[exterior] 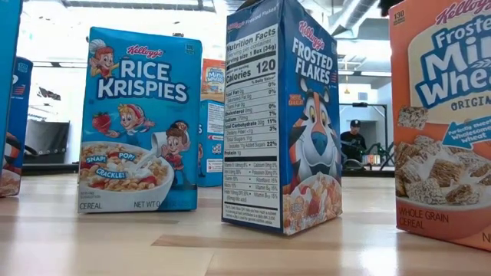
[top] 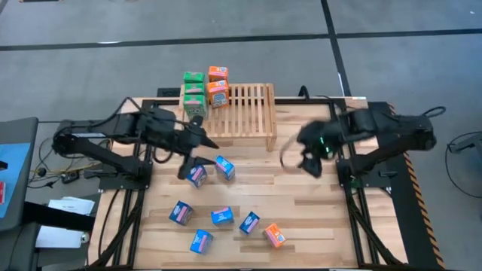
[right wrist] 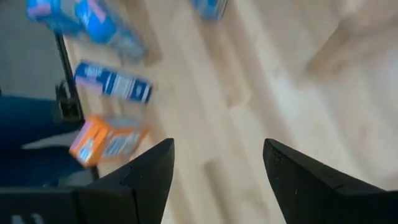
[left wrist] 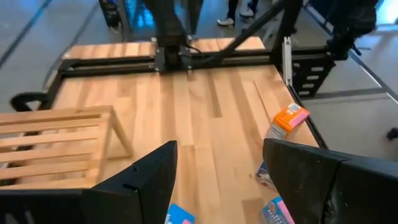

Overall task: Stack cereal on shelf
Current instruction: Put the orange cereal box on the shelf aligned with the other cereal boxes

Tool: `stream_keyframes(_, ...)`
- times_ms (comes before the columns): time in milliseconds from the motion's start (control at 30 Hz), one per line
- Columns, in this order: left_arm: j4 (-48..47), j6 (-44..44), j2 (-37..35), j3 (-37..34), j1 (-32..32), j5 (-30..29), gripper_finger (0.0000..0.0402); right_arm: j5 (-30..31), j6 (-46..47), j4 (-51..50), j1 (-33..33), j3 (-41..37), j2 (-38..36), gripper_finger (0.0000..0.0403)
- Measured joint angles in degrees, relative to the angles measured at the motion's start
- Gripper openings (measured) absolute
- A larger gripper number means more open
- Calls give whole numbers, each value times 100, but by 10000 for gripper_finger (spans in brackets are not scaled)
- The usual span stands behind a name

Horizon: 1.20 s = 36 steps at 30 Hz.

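At upper centre of the high view, the shelf [top: 248, 113] carries five green and orange cereal boxes [top: 205, 92] on its left end. Seven boxes [top: 222, 217] lie on the bench [top: 316, 218] below. Left end effector [top: 197, 156] and right end effector [top: 295, 159] hover with fingers parted, empty.

A grey floor [top: 90, 60] is being crossed by dark straight lines around the light-wood table [top: 301, 218]. Way back in the bright room, a person in dark clothes [exterior: 353, 142] is being seen under pale ceiling pipes [exterior: 360, 11].
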Motion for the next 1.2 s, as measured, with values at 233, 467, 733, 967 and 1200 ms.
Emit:
stream_keyframes(233, 252, 399, 458, 349, -44, 615, 228, 850, 3007, -137, 2055, 9, 117, 272)
stream_keyframes(467, 244, 800, 376, 399, -29, 1056, 228, 1372, 5219, -176, 3464, 7, 795, 272)
stream_keyframes(733, 48, 481, 257, 399, -60, 1505, 228, 1008, 5055, 1110, 3582, 9, 1894, 272)
stream_keyframes(967, -119, 602, 259, 399, -55, 1777, 228, 854, 4911, 1474, 3334, 9, 2585, 272)
stream_keyframes(1200, -346, 656, 261, 397, -110, 1876, 228, -192, 4619, 2472, 3078, 9, 3198, 272)
